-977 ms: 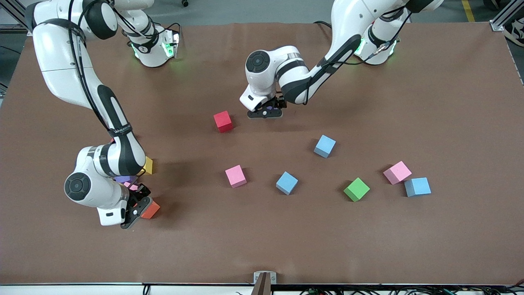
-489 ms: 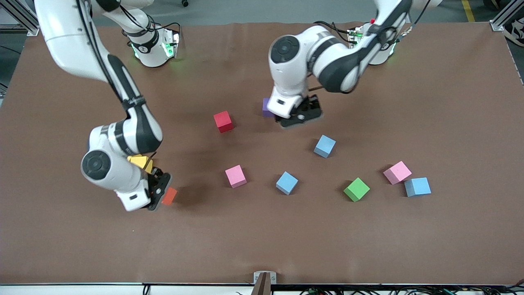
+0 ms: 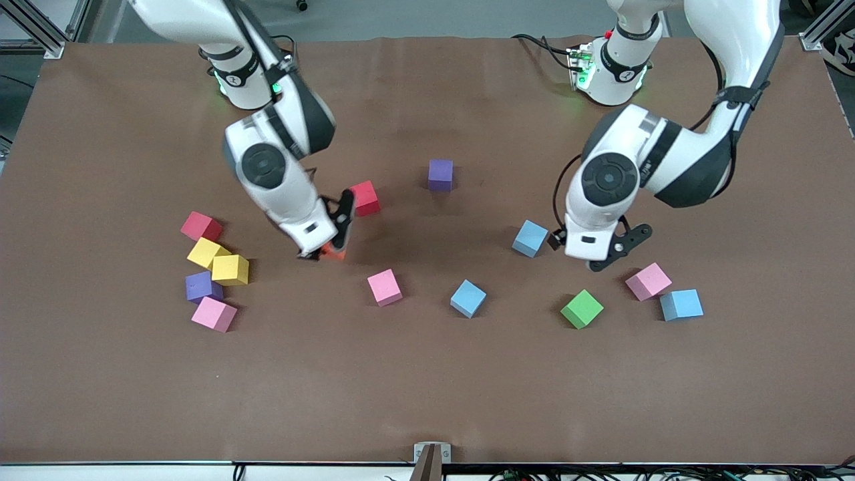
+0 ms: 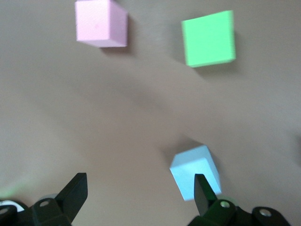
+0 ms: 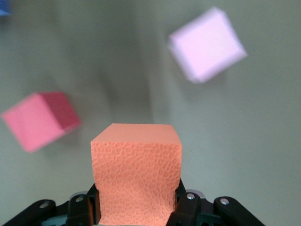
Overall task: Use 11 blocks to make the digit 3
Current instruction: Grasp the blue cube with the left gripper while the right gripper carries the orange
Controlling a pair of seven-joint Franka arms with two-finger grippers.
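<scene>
My right gripper (image 3: 332,235) is hanging in the air with its fingers clamped on the orange block (image 5: 136,172), and the wrist view is showing that block sitting snug between the pads. I am holding it over bare table between the red block (image 3: 364,198) and the pink block (image 3: 385,287); both are showing under me, the red one (image 5: 40,120) and the pink one (image 5: 207,44), on either side of my load.

My left gripper (image 3: 598,246) is hovering with its fingers spread wide and holding nothing. It is over the table just beside a blue block (image 3: 530,238), and in the wrist view that blue block (image 4: 195,172) is lying close by one finger (image 4: 203,193), not between the two. Past it I am seeing the green block (image 4: 209,38) and a pink block (image 4: 100,22).

Out on the table, a purple block (image 3: 440,175) is standing alone, farther from the front camera than the blue block (image 3: 467,298) in the middle. Toward the left arm's end, a pink block (image 3: 648,280) is touching another blue block (image 3: 681,304), with the green block (image 3: 582,308) near them. Toward the right arm's end a loose cluster is lying: a red block (image 3: 201,226), two yellow blocks (image 3: 207,252) (image 3: 230,270), a purple block (image 3: 199,286) and a pink block (image 3: 214,314).

No digit 3 is forming yet; the blocks are lying scattered.
</scene>
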